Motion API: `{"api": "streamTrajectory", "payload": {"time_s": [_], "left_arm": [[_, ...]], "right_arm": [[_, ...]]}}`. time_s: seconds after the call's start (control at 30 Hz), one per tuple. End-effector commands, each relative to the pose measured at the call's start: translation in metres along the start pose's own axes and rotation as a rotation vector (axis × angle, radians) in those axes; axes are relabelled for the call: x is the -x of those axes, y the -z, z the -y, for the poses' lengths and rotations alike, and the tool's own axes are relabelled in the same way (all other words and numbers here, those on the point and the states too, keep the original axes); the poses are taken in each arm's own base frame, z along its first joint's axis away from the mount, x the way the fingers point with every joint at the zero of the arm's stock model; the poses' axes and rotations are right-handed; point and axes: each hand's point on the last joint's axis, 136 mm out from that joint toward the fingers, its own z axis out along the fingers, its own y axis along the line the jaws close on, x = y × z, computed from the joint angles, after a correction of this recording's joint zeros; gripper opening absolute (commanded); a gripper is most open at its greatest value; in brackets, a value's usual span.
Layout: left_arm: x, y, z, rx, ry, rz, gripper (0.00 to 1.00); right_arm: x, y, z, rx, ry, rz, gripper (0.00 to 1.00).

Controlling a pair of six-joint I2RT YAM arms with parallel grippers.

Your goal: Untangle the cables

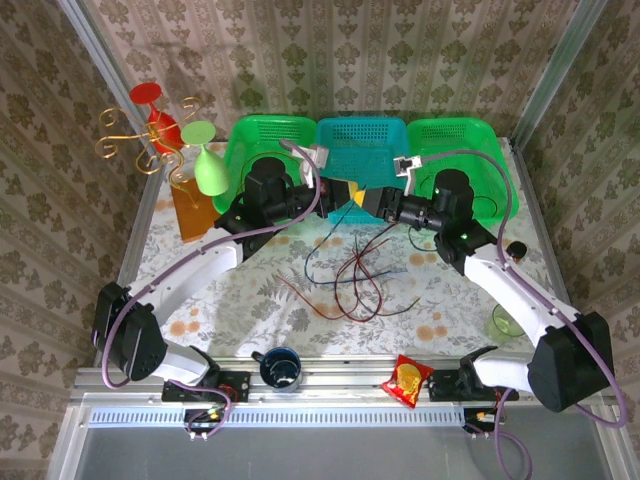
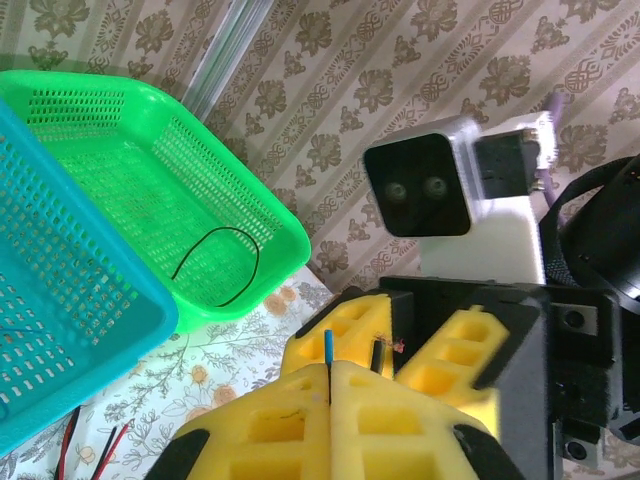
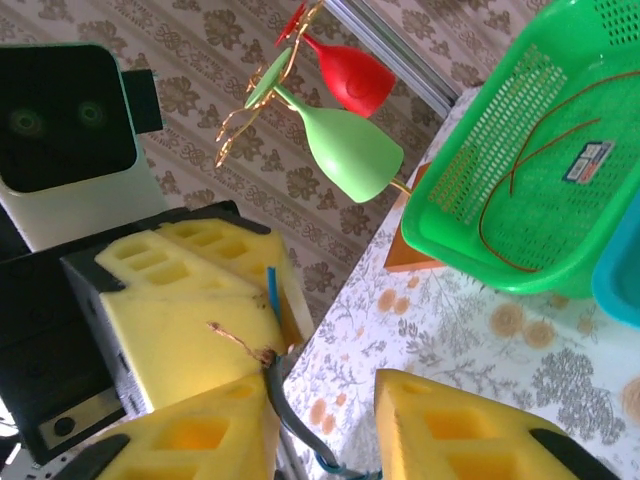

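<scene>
Closest to the left wrist camera, at the bottom of its frame, the left gripper [image 2: 329,380] is clenched. Its two yellow pads are pressed together on a blue cable [image 2: 328,346], whose short tip sticks up out of the seam. Just behind, in the lower middle, are the yellow fingers [image 2: 462,350] of the right gripper. A black cable [image 2: 218,266] lies curled inside the green basket [image 2: 120,130] at upper left. A teal basket [image 2: 60,330] sits at the left edge.

In the right wrist view, the right gripper [image 3: 330,410] at the bottom edge is released, with its pads standing apart. The blue cable comes down from the left gripper's pads and passes into that gap, close to the left-hand pad. Whether it touches that pad cannot be told. A thin reddish cable [image 3: 530,150] lies in a second green basket [image 3: 470,190] at upper right.

From overhead, the two tools meet in the upper middle of the frame, in front of the teal basket. The other cables [image 1: 350,285] sprawl in loose red, black and blue loops on the table [image 1: 250,290] at centre. A mug [image 1: 280,368] and a red snack packet [image 1: 408,380] lie along the bottom.
</scene>
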Motion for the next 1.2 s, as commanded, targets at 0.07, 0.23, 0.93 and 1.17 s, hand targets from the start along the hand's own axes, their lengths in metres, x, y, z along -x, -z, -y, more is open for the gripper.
{"api": "streamTrajectory", "payload": {"time_s": [0.07, 0.23, 0.93, 1.17], "left_arm": [[0.011, 0.01, 0.014, -0.031, -0.039, 0.039, 0.0], [0.011, 0.01, 0.013, -0.028, -0.038, 0.04, 0.0], [0.081, 0.03, 0.03, 0.112, -0.305, 0.203, 0.0], [0.114, 0.051, 0.044, 0.209, -0.533, 0.348, 0.0]], "right_arm": [[0.01, -0.003, -0.01, 0.059, 0.001, 0.02, 0.21], [0.01, -0.003, -0.011, 0.066, 0.003, 0.02, 0.16], [0.062, 0.089, -0.006, -0.437, 0.138, 0.345, 0.0], [0.091, 0.132, -0.039, -0.531, 0.266, 0.475, 0.0]]}}
